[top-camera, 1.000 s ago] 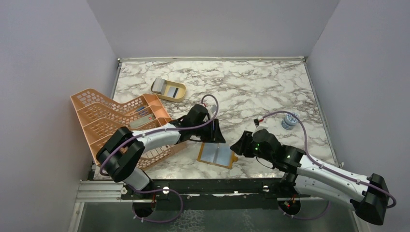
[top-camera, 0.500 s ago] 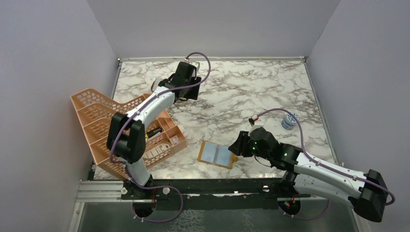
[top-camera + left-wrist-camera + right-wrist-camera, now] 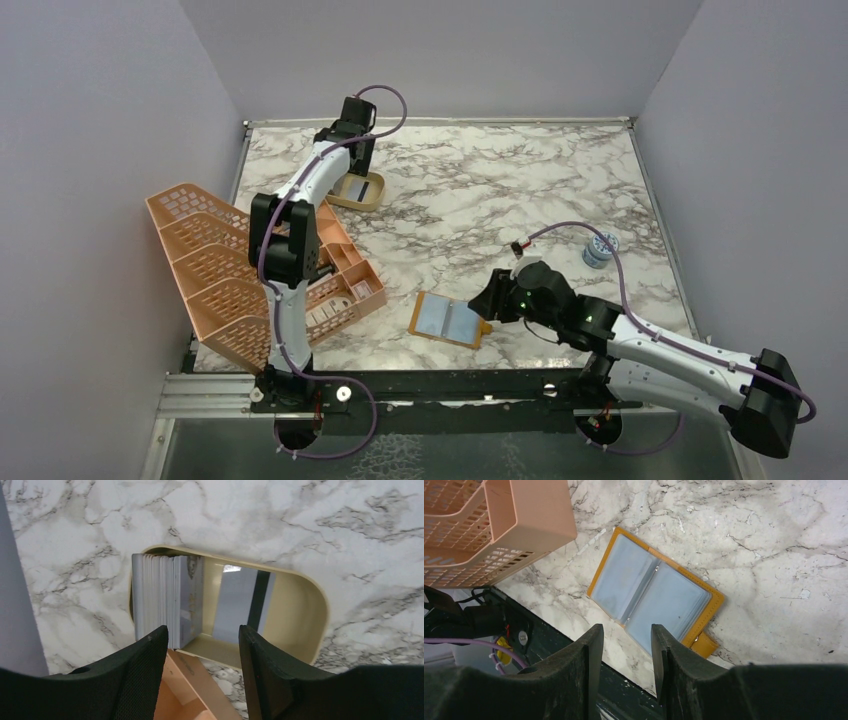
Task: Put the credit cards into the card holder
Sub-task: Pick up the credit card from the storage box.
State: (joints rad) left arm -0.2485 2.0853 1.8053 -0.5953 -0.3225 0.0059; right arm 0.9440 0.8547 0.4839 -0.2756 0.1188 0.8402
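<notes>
Credit cards (image 3: 162, 600) sit in the dish, card holder (image 3: 448, 320) lies open

The cards stand on edge as a tight pale stack at the left end of a tan oval dish (image 3: 300, 610), which sits at the far left of the marble desk (image 3: 500, 190). One more card (image 3: 237, 602), crossed by a dark stripe, lies flat on the dish floor just beside the stack. The left arm (image 3: 310, 185) reaches out to the dish. The left jaws hang above it, parted, with nothing between them; the stack shows in the gap.

The mustard-orange card holder lies unfolded near the front edge of the desk, its grey-blue pockets facing up and its small snap tab (image 3: 704, 645) sticking out at one side. No card shows in its pockets. The right arm (image 3: 640, 345) holds the right jaws over it, apart and empty, clear of the leather.

A peach lattice rack (image 3: 215, 270) stands at the left, near the card holder but not touching it. A small blue-and-white cup (image 3: 600, 250) stands well apart at the right.
</notes>
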